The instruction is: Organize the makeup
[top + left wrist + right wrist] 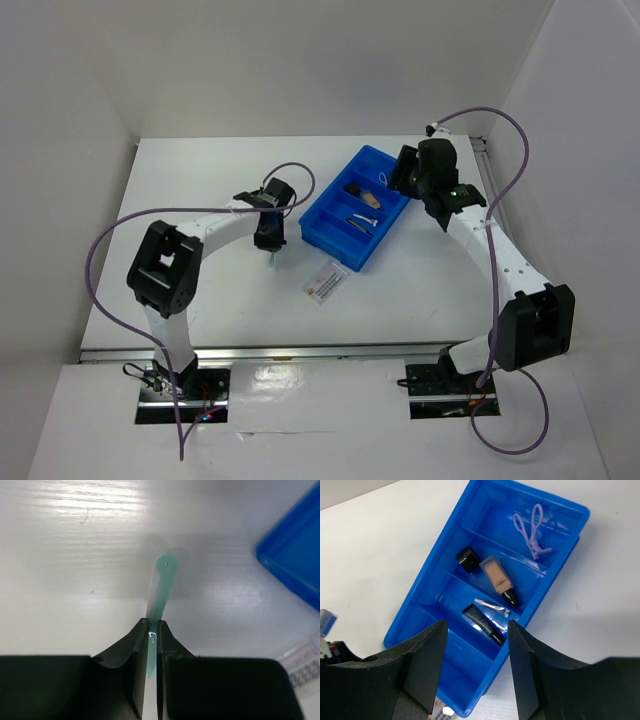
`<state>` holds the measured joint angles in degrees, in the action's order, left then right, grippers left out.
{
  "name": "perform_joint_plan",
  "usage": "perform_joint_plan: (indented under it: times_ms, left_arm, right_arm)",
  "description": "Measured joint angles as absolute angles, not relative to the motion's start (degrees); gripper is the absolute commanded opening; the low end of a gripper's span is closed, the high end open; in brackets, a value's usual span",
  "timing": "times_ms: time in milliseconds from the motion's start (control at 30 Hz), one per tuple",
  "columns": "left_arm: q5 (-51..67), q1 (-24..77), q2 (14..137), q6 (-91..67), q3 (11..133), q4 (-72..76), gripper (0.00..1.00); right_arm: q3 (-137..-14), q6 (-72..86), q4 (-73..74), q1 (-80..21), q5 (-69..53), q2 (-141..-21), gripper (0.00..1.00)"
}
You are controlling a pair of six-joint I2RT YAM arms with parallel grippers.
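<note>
While the right pincer hangs open over the blue tray, the left pincer clamps the green-handled tool left of it.

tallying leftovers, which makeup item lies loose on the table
The white red-printed packet beside the blue tray; the rest sit in it or in the left end effector.

The top camera hangs high above and behind the arm bases. It tilts down and forward, far enough back to take in the whole counter. The left wrist camera sits low and very near the counter, looking out between the left jaws; a corner of the blue tray cuts its right edge. The right wrist camera looks steeply down past the right jaws from higher up onto that tray, which all three views share.
</note>
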<state>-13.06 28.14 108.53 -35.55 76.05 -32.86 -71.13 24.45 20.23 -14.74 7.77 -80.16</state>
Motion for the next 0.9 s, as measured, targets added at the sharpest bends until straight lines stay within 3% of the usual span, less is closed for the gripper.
perform_joint_plan:
  times_ms: [200, 367, 533, 900]
  left_arm:
    - [-8.84, 27.49, 98.15, -28.36, 76.55, -36.07, 0.00]
    - [-0.99, 27.00, 91.33, -22.55, 80.36, -37.10, 0.00]
    - [7.07, 26.96, 90.65, -19.99, 86.52, -37.43, 0.00]
    - [14.28, 26.96, 90.65, -19.38, 88.44, -38.37, 0.00]
  right_arm:
    - [-71.99, 24.60, 21.02, -14.37, -1.93, -80.38, 0.59]
    - [-71.88, 27.42, 18.39, -14.13, -17.91, -81.58, 0.72]
    - [-67.55, 32.84, 11.64, -15.07, -31.09, -83.48, 0.72]
    - [-66.35, 40.77, -2.26, -19.66, -42.37, -90.50, 0.71]
